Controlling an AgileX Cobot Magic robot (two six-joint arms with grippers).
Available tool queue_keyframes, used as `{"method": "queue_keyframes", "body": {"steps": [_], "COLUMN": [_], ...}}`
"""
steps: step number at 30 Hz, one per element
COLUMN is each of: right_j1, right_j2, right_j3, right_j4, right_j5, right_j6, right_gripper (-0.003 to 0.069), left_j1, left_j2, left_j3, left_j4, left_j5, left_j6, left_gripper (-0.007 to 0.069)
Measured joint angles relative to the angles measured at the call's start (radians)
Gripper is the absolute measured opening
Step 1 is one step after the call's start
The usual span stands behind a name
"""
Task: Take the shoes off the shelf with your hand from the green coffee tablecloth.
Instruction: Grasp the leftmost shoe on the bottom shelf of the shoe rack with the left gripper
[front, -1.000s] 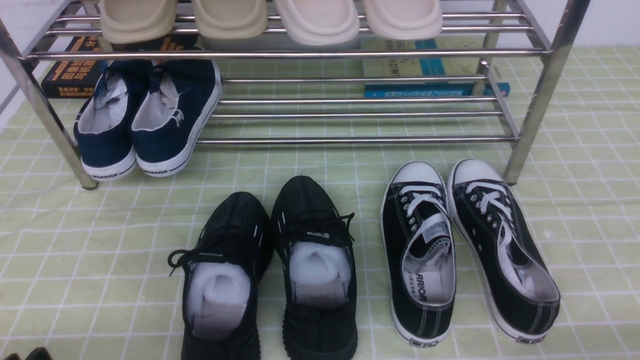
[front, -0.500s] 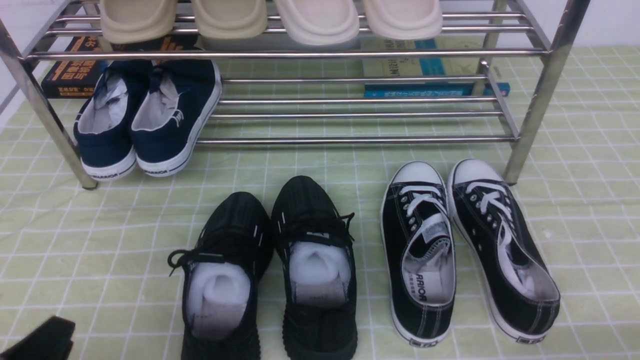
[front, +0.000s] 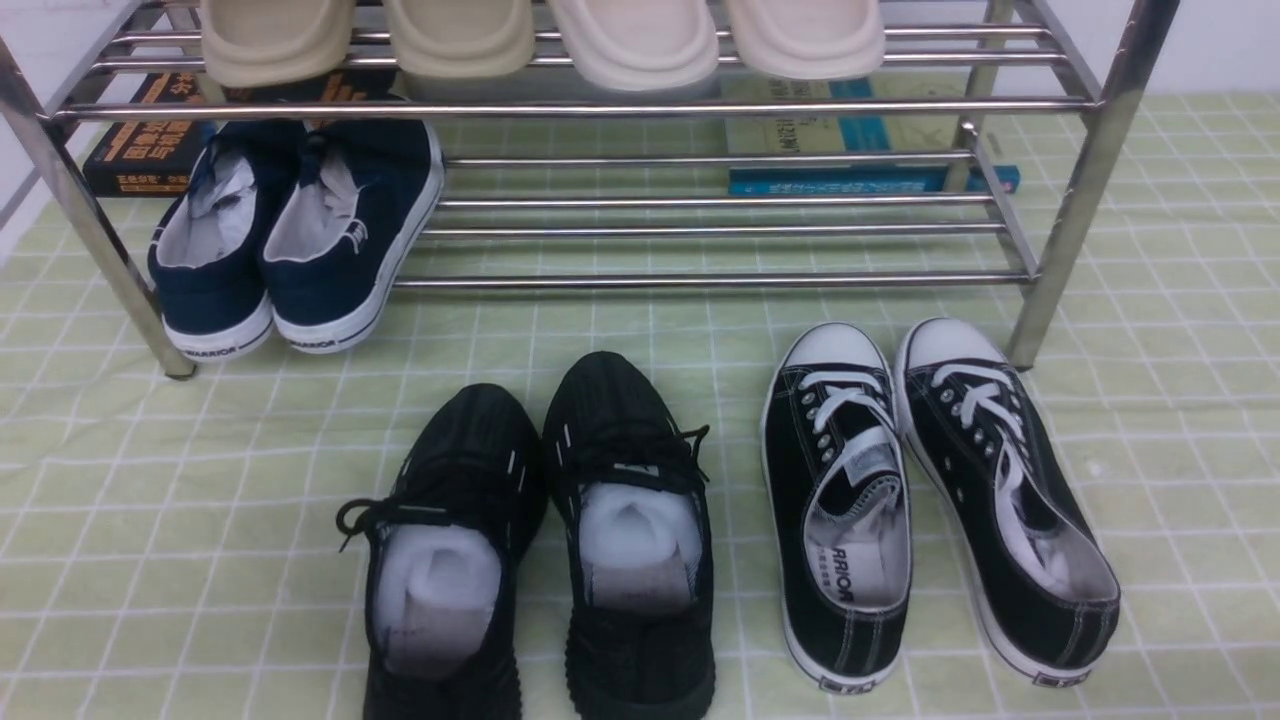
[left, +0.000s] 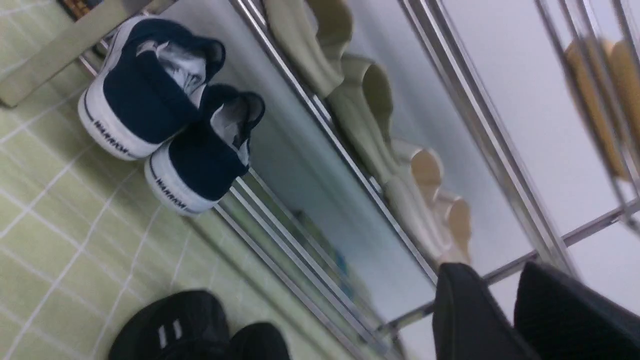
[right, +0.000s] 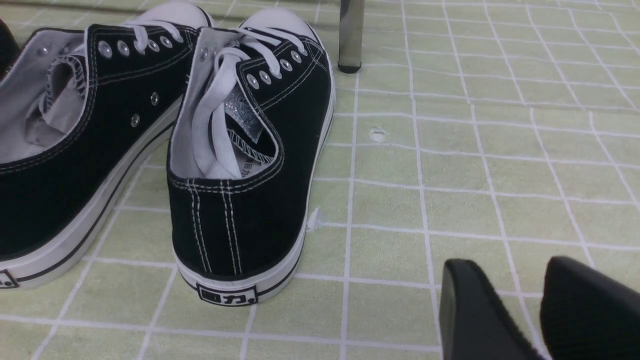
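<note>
Navy canvas slip-on shoes (front: 295, 240) with white rubber soles sit on the lower tier, left end, of the shiny steel-tube shelf (front: 700, 281).
Heels face the robot, long axes running back; the black left tool (left: 492, 290), jaws apart and empty, is nearer but well short.

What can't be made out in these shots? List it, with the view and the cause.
- Toes of the shoes: front view, shadowed under the shelf upper tier.
- Slippers: front view, cut by the top edge.
- Book title: front view, too small, behind bars.
- Left gripper, right gripper: wrist views, only fingertips; bottom edge cuts the rest.
</note>
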Motion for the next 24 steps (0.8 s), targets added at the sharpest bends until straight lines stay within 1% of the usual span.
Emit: {"method": "queue_keyframes", "body": {"steps": [1, 2, 4, 5, 6, 7, 9, 10, 11, 12, 13, 14, 15, 17, 18, 20, 21, 23, 24], "right_j1": [0.000, 0.000, 0.000, 0.000, 0.000, 0.000, 0.000, 0.000, 0.000, 0.000, 0.000, 0.000, 0.000, 0.000, 0.000, 0.000, 0.000, 0.000, 0.000], "right_j2": [0.000, 0.000, 0.000, 0.000, 0.000, 0.000, 0.000, 0.000, 0.000, 0.000, 0.000, 0.000, 0.000, 0.000, 0.000, 0.000, 0.000, 0.000, 0.000], "right_j3": [0.000, 0.000, 0.000, 0.000, 0.000, 0.000, 0.000, 0.000, 0.000, 0.000, 0.000, 0.000, 0.000, 0.000, 0.000, 0.000, 0.000, 0.000, 0.000], "right_j4": [0.000, 0.000, 0.000, 0.000, 0.000, 0.000, 0.000, 0.000, 0.000, 0.000, 0.000, 0.000, 0.000, 0.000, 0.000, 0.000, 0.000, 0.000, 0.000], "right_j5": [0.000, 0.000, 0.000, 0.000, 0.000, 0.000, 0.000, 0.000, 0.000, 0.000, 0.000, 0.000, 0.000, 0.000, 0.000, 0.000, 0.000, 0.000, 0.000], "right_j6": [0.000, 0.000, 0.000, 0.000, 0.000, 0.000, 0.000, 0.000, 0.000, 0.000, 0.000, 0.000, 0.000, 0.000, 0.000, 0.000, 0.000, 0.000, 0.000], "right_gripper": [0.0237, 0.0237, 0.0237, 0.0237, 0.0237, 0.0237, 0.0237, 0.0237, 0.0237, 0.0237, 0.0237, 0.0237, 0.0237, 0.0237, 0.0237, 0.0237, 0.0237, 0.0237, 0.0237], "left_j1": [0.000, 0.000, 0.000, 0.000, 0.000, 0.000, 0.000, 0.000, 0.000, 0.011, 0.031, 0.035, 0.072, 0.128, 0.133, 0.187, 0.191, 0.213, 0.215], "left_j2": [0.065, 0.079, 0.302, 0.352, 0.471, 0.537, 0.669, 0.682, 0.732, 0.828, 0.874, 0.883, 0.963, 1.051, 1.060, 1.153, 1.167, 1.238, 1.242], "left_j3": [-0.040, -0.049, -0.192, -0.228, -0.316, -0.367, -0.479, -0.491, -0.539, -0.644, -0.701, -0.713, -0.815, -0.914, -0.923, -1.002, -1.011, -1.041, -1.042], "left_j4": [0.012, 0.016, 0.102, 0.136, 0.192, 0.231, 0.339, 0.339, 0.405, 0.516, 0.582, 0.592, 0.640, 0.640, 0.637, 0.547, 0.537, 0.414, 0.396], "left_j5": [0.047, 0.074, 0.283, 0.351, 0.449, 0.520, 0.615, 0.623, 0.651, 0.697, 0.721, 0.726, 0.770, 0.813, 0.816, 0.830, 0.828, 0.805, 0.801], "left_j6": [0.012, 0.015, 0.059, 0.074, 0.098, 0.111, 0.129, 0.128, 0.127, 0.111, 0.095, 0.093, 0.095, 0.139, 0.145, 0.230, 0.238, 0.322, 0.334], "left_gripper": [0.0142, 0.0135, 0.0036, 0.0023, 0.0005, 0.0001, 0.0001, 0.0001, 0.0001, 0.0001, 0.0002, 0.0002, 0.0006, 0.0008, 0.0008, 0.0011, 0.0011, 0.0012, 0.0013]}}
